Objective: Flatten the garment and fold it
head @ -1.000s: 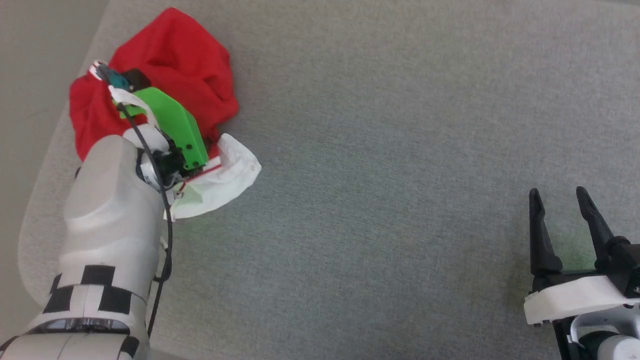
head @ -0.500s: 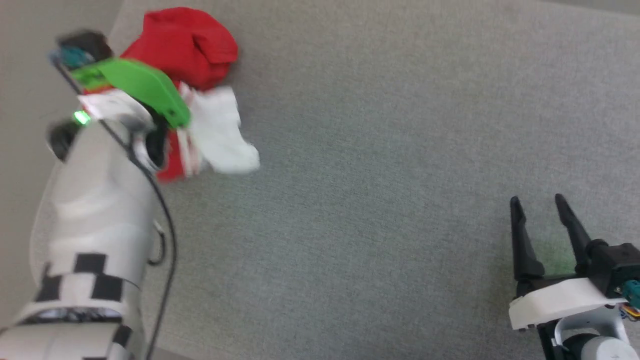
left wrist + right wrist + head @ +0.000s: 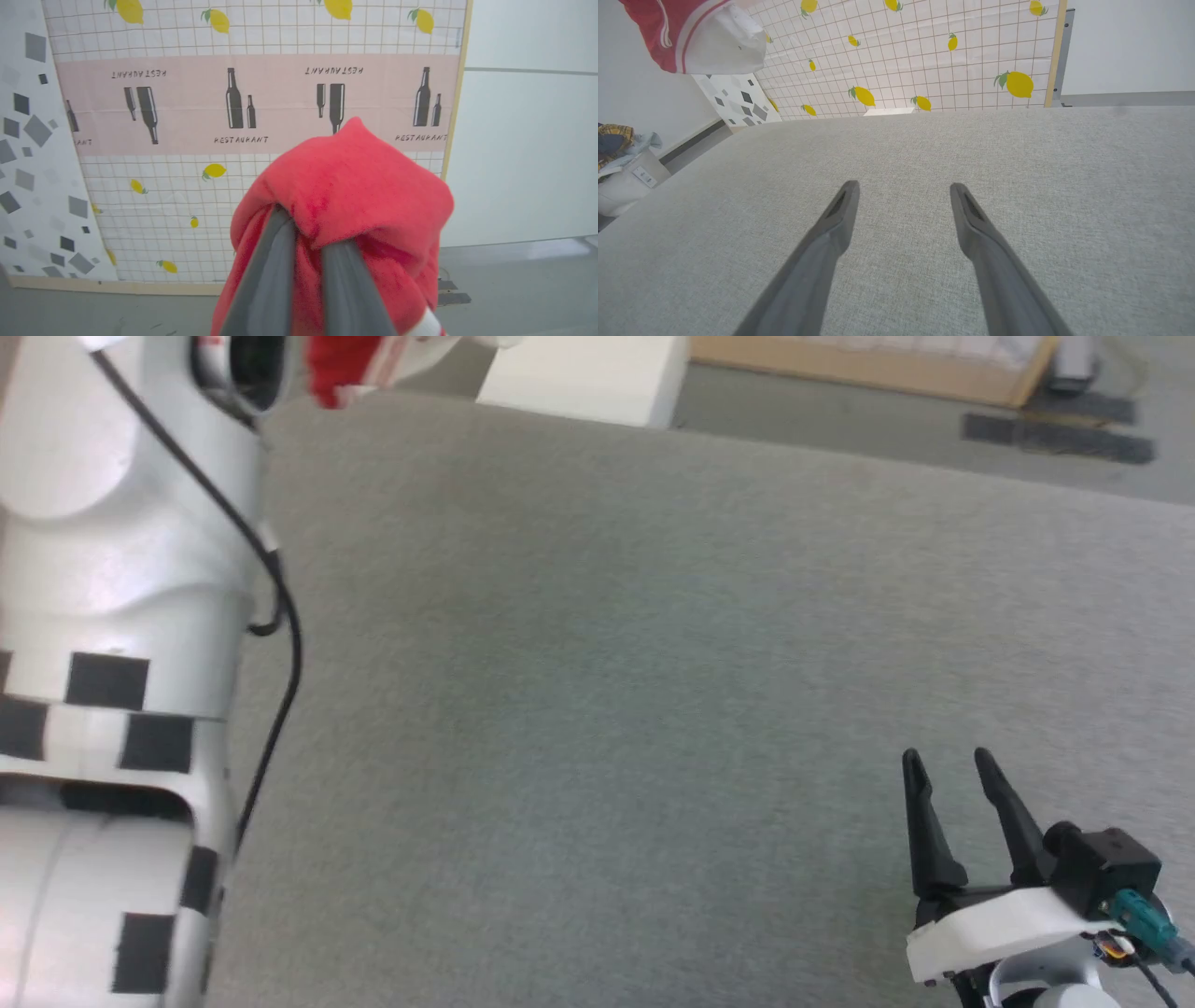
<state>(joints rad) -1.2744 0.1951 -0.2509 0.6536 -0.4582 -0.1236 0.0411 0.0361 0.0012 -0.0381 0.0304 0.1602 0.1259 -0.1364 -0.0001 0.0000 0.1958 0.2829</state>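
Observation:
The garment (image 3: 355,196) is a red shirt with a white sleeve and striped trim. It hangs bunched over my left gripper (image 3: 306,233), whose two fingers are shut on a fold of the red cloth, lifted well above the table. In the head view only a red and white scrap of the garment (image 3: 350,364) shows at the top edge, beside my pale left forearm (image 3: 121,569). From the right wrist view the garment (image 3: 691,32) dangles at the upper left. My right gripper (image 3: 948,765) stands open and empty low over the grey table (image 3: 597,663) at the lower right.
A lemon-patterned panel (image 3: 924,51) stands behind the table's far edge. A white box (image 3: 583,378) lies on the floor beyond. A bin of clothes (image 3: 621,177) sits off the table's left side.
My left gripper shut on the garment and raised it off the table, up past the top of the head view. The head camera has tilted up. The right gripper stays open.

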